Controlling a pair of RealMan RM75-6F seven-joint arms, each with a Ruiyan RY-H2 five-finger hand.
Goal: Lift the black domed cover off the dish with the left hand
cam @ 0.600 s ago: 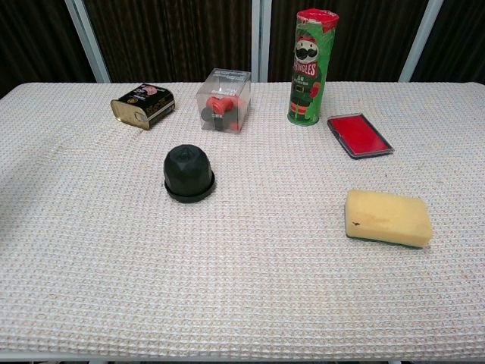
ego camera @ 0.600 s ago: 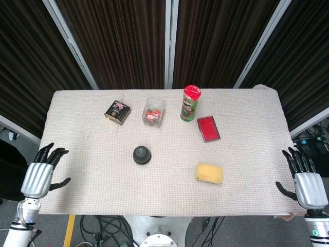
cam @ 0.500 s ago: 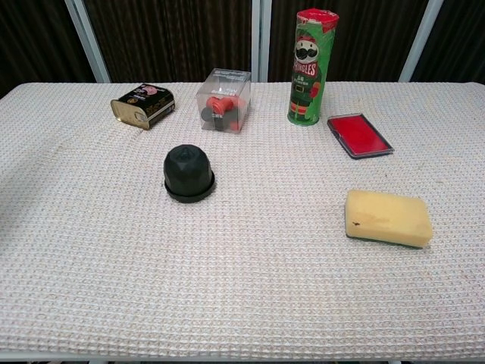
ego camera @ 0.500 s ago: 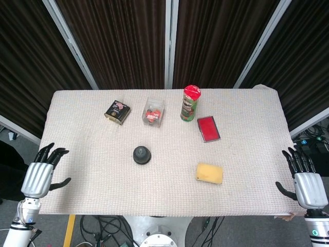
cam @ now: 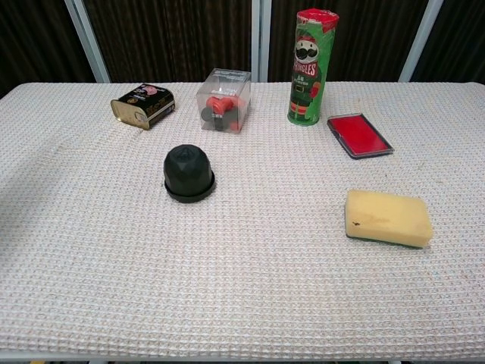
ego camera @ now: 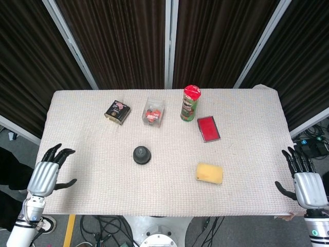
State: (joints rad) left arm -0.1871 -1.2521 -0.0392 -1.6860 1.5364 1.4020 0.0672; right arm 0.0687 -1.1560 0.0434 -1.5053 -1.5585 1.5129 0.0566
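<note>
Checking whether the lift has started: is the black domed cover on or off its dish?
On. The black domed cover sits on its dish, and the left hand is far off.

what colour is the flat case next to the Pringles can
Red with a dark rim, clearest in the chest view.

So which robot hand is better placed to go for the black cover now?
Left. The left robot hand is open at the table's left edge, nearer the black domed cover, which sits left of centre. The right robot hand would have to cross past the yellow sponge.
</note>
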